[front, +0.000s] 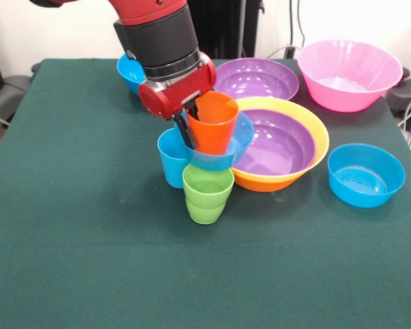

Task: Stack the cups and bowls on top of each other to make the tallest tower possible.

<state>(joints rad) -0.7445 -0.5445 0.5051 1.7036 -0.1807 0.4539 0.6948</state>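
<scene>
An orange cup (pixel 214 123) stands in a small blue bowl (pixel 222 157), which seems to rest on the rim of the green cup (pixel 207 195); together they form a short tower. My gripper (pixel 190 136) comes down from above at the orange cup's left side and is shut on that cup's wall. A light blue cup (pixel 170 161) stands on the table right beside the tower, on its left. To the right, a purple bowl (pixel 277 144) lies nested in the large orange-yellow bowl (pixel 315 133).
A second purple bowl (pixel 255 77) and the big pink bowl (pixel 349 72) sit at the back. One blue bowl (pixel 365 175) stands alone at the right, another blue bowl (pixel 129 70) is partly hidden behind the arm. Green cloth (pixel 75 226) covers the table.
</scene>
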